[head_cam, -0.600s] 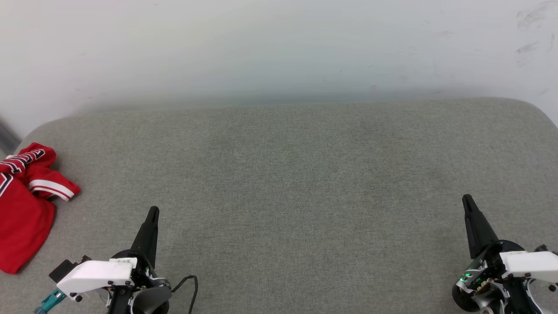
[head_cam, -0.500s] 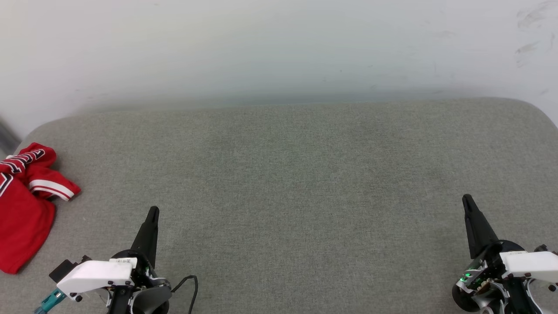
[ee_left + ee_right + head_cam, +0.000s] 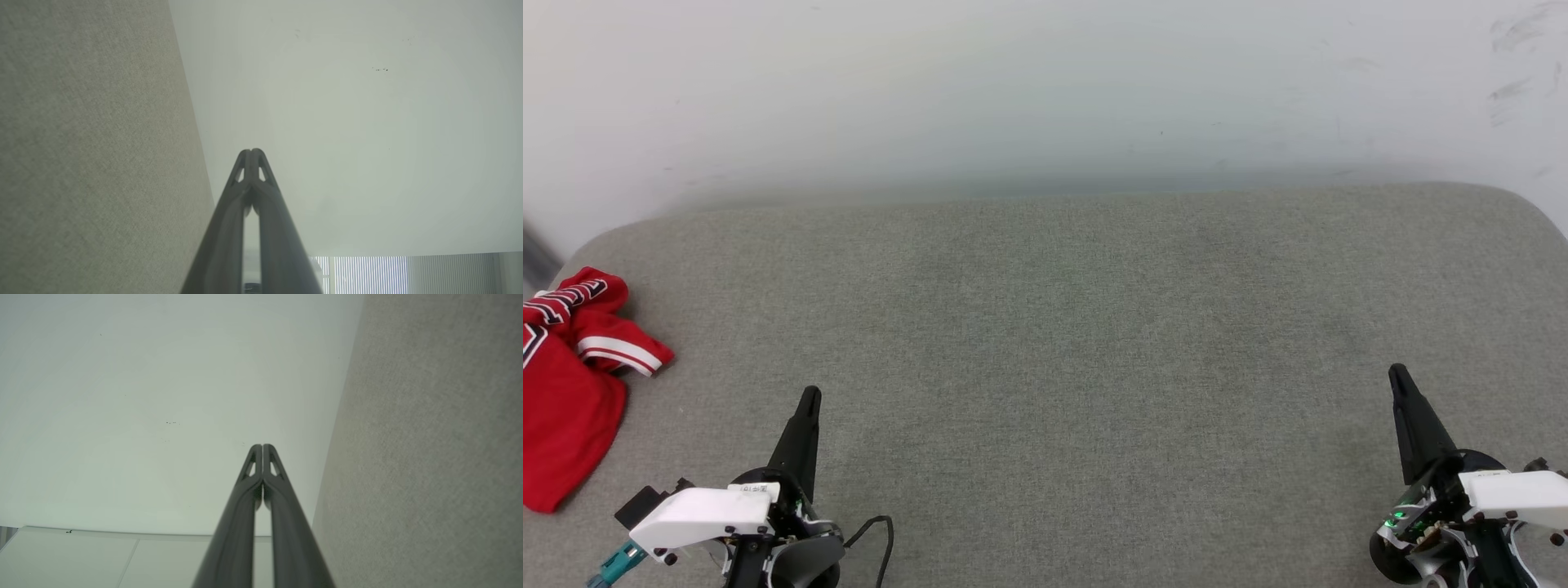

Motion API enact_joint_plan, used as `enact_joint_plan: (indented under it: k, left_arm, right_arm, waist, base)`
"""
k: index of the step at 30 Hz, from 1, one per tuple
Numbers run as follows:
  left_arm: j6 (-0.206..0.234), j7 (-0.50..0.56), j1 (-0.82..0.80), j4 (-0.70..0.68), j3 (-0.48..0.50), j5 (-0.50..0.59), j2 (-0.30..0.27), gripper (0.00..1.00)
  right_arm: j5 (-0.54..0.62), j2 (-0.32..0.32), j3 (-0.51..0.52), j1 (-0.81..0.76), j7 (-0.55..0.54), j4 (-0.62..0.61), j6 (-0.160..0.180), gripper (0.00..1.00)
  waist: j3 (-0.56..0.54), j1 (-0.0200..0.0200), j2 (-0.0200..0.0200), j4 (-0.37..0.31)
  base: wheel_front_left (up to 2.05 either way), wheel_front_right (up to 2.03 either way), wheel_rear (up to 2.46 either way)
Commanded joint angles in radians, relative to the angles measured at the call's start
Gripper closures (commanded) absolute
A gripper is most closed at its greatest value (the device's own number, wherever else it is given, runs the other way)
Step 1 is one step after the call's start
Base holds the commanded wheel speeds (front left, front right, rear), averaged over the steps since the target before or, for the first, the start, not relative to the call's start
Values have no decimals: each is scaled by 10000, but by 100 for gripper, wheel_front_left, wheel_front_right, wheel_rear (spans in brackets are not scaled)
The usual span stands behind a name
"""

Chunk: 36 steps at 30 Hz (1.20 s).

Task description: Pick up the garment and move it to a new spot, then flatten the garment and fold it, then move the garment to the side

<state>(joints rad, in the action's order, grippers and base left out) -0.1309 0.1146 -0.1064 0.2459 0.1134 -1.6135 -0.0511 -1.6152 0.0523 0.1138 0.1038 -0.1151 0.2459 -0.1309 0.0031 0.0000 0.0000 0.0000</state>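
Note:
The garment (image 3: 568,384), a red jersey with white-and-red striped trim, lies crumpled at the far left edge of the grey padded surface (image 3: 1062,343), partly cut off by the head view's border. My left gripper (image 3: 809,396) stands at the lower left, to the right of the garment and apart from it, shut with nothing between its fingers. At the lower right, my right gripper (image 3: 1397,371) is also shut and empty. Both wrist views show the fingertips pressed together: left gripper (image 3: 253,151), right gripper (image 3: 262,446).
A pale wall (image 3: 1045,90) rises behind the grey surface, close to its far edge. The surface's rounded corners show at the far left and far right. A black cable (image 3: 876,535) loops beside the left wrist.

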Motion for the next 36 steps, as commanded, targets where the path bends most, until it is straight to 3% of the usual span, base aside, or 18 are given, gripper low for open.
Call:
enact_joint_plan:
  k: [1,11,12,20,27,36]
  left_arm:
    - [-21,17,-73,3,20,16,11,100]
    - [-21,16,-73,3,19,15,11,100]
    - [0,-3,13,30,-6,0,2,0]
    - [2,-256,364,85,-97,132,36,0]
    - [29,-600,434,-137,94,936,32,0]
    - [624,-1004,472,-845,185,2732,27,0]
  right_arm:
    - [47,-34,-3,125,-6,3,3,100]
    - [46,-34,-4,125,-6,3,3,100]
    - [-1,0,0,-17,3,25,0,0]
    - [158,-10,-51,-355,238,247,2,0]
    - [846,-10,45,-455,584,31,2,0]
    - [2606,-11,167,-548,994,-579,2,0]
  waist:
    - [0,0,0,0]
    - [0,0,0,0]
    - [0,0,0,0]
    - [7,0,0,-6]
    - [25,0,0,-8]
    - [60,0,0,-3]
  base:
    - [0,0,0]
    - [0,0,0]
    - [0,0,0]
    - [0,0,0]
    - [0,0,0]
    - [0,0,0]
